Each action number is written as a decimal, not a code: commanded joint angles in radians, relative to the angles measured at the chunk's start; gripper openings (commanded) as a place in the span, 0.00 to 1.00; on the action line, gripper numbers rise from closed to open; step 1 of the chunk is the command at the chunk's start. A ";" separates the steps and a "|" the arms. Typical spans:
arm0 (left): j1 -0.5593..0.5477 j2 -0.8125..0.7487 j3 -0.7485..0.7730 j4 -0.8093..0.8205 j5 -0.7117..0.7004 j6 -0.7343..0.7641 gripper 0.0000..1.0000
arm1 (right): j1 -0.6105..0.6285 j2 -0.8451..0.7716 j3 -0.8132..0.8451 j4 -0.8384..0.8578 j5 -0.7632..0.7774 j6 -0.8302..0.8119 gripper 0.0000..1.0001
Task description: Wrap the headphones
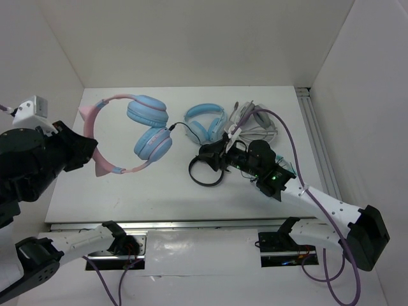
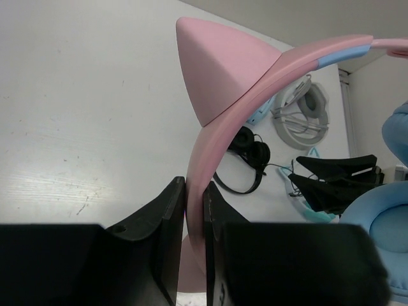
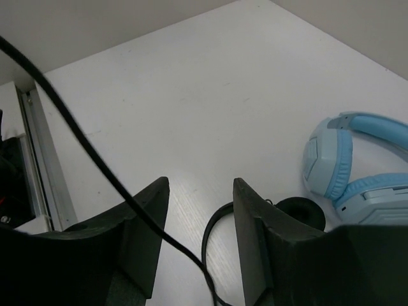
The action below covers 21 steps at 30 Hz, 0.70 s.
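Observation:
The headphones [image 1: 137, 131] have a pink headband with cat ears [image 2: 220, 70] and light blue ear cups [image 1: 153, 143]. They hang in the air over the left of the table. My left gripper [image 1: 89, 153] is shut on the pink headband [image 2: 255, 83], which sits pinched between its jaws [image 2: 194, 191]. The thin black cable [image 1: 185, 131] runs from the lower cup toward my right gripper [image 1: 214, 152]. In the right wrist view the cable [image 3: 83, 143] crosses the gap of the right gripper [image 3: 201, 188], which is open and grips nothing.
A black on-ear pair [image 1: 207, 173] lies just under the right gripper. It also shows in the right wrist view [image 3: 299, 213]. An all-light-blue pair [image 1: 205, 121] and a white-and-grey pair [image 1: 256, 124] lie behind it. A metal rail [image 1: 312, 127] runs along the right wall.

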 commanded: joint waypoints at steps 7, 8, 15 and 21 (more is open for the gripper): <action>0.005 -0.025 0.046 0.088 -0.002 -0.043 0.00 | 0.006 -0.037 -0.024 0.115 0.046 -0.009 0.53; 0.005 -0.025 0.046 0.088 -0.002 -0.043 0.00 | 0.006 -0.038 -0.024 0.115 0.046 -0.009 0.53; 0.005 -0.035 0.055 0.088 -0.039 -0.066 0.00 | 0.006 -0.038 -0.043 0.115 0.055 0.000 0.18; 0.005 -0.077 -0.118 0.269 -0.087 0.006 0.00 | 0.066 -0.077 -0.043 0.053 0.264 0.009 0.00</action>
